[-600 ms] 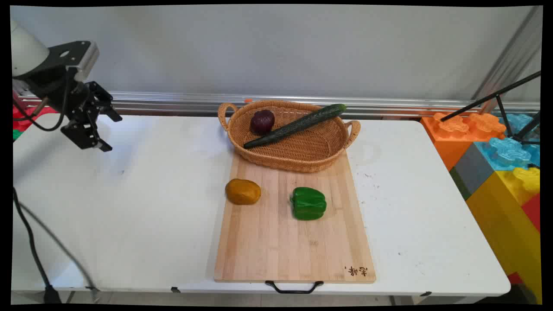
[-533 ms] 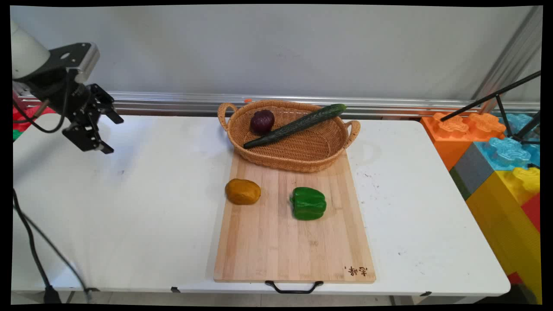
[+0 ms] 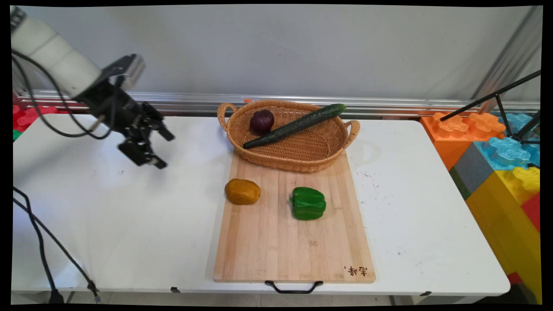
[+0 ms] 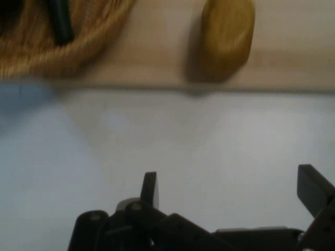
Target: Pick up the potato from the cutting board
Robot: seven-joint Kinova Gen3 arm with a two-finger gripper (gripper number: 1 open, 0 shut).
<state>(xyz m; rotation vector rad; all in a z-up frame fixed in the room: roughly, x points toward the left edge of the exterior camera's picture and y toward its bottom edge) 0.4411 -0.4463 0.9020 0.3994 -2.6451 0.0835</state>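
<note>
1. while it hung above the bare white table [image 3: 129, 224] to the left of the board, the black gripper [image 3: 166, 150] held nothing, and its two flat, blunt fingers [image 4: 149, 189] stood wide apart.
2. the thing nearest to it was a smooth, rounded, ochre-yellow potato [image 3: 242, 191], which lay on its side near the left edge of the cutting board [image 3: 293, 250].
3. in the hand view that potato [image 4: 226, 37] showed as a matte, lumpy oval on the pale wood, well apart from the fingers.
4. the board was a long rectangle of light, straight-grained wooden strips, with a dark mark burnt into its near right corner and a black wire handle [image 3: 293, 287] at its near end.
5. a glossy green bell pepper [image 3: 308, 203], blocky and ribbed, sat on the board to the right of the potato, apart from it.
6. an oval wicker basket [image 3: 298, 160] of tan woven strands, with a looped handle at each end, rested on the far end of the board.
7. inside the basket a round, dark purple onion [image 3: 262, 121] lay by the back left wall.
8. a long, dark green cucumber [image 3: 295, 125] with a finely bumpy skin lay slantwise across the basket, its far end propped on the back right rim.
9. large plastic building blocks [image 3: 501, 151], orange, blue, yellow and grey with studded tops, were stacked beyond the table's right end.
</note>
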